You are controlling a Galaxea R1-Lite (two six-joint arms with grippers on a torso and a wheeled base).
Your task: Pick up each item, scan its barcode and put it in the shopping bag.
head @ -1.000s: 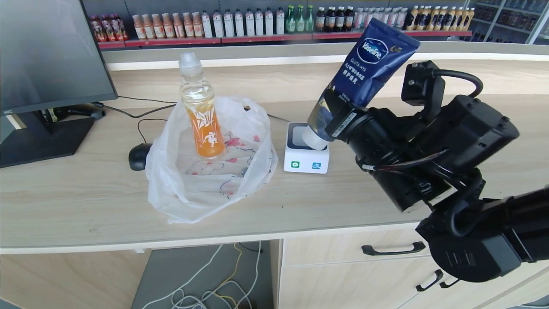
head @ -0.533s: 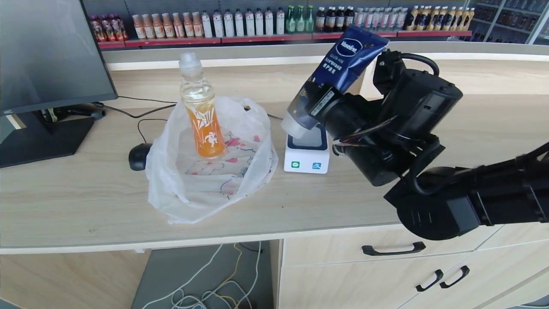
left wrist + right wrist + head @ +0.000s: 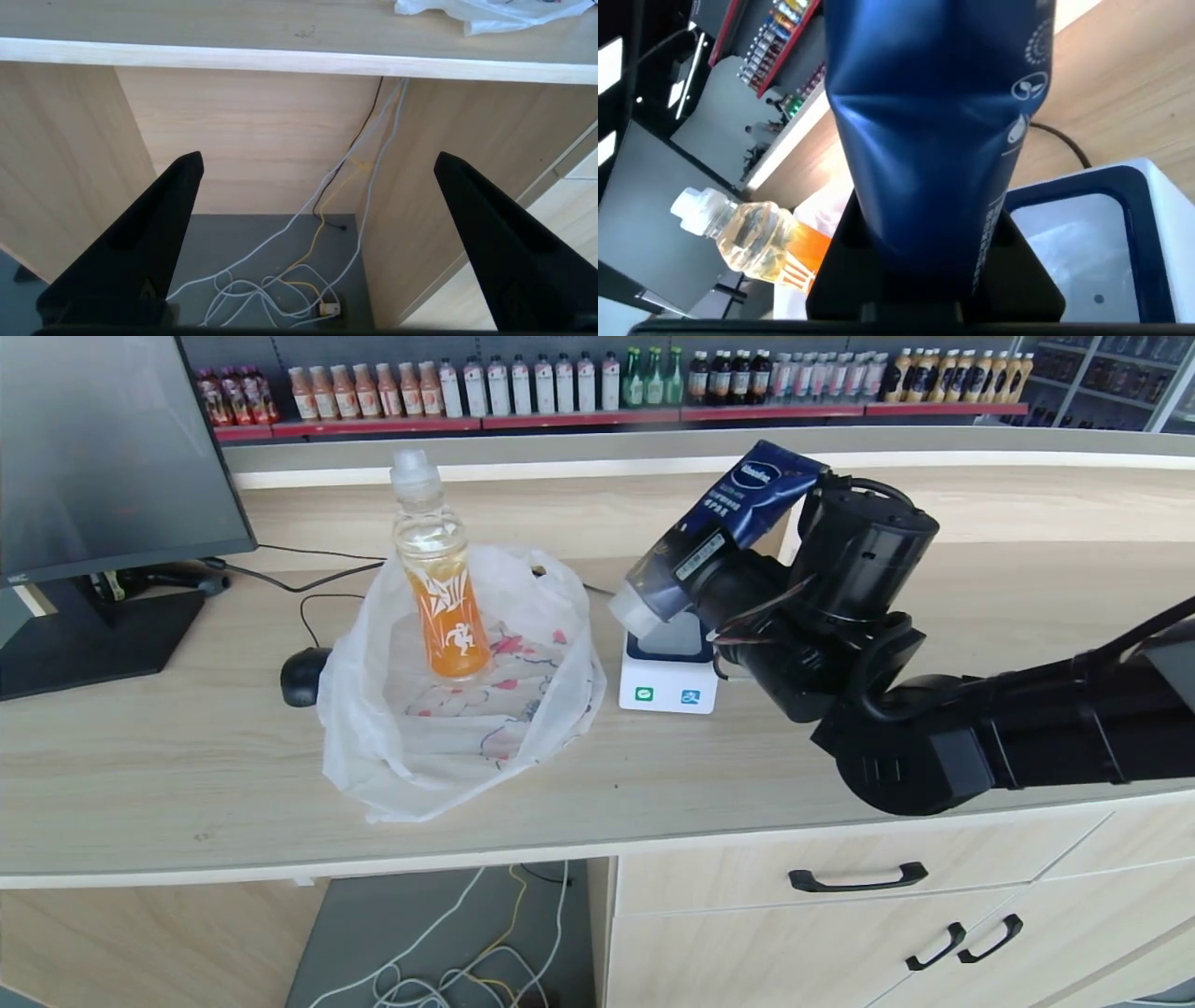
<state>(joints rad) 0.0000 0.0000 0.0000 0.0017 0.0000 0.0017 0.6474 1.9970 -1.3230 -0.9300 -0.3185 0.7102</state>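
Right hand (image 3: 707,586) gripping dark-blue tube (image 3: 747,499), white cap (image 3: 628,609)

Dark monitor (image 3: 103,439), black mouse (image 3: 301,677), wooden counter (image 3: 187,775), shelved drinks (image 3: 560,383), drawer handle (image 3: 857,879)

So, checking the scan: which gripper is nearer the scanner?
Right. The right gripper holds the tube above the scanner; the left gripper is held level in front of the counter edge.

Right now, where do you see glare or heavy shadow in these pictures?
Head view: greyish sheen across the dark monitor. Left wrist view: the open left pincer is a black silhouette against the lit wood panel. Right wrist view: whitish reflection on the scanner window.
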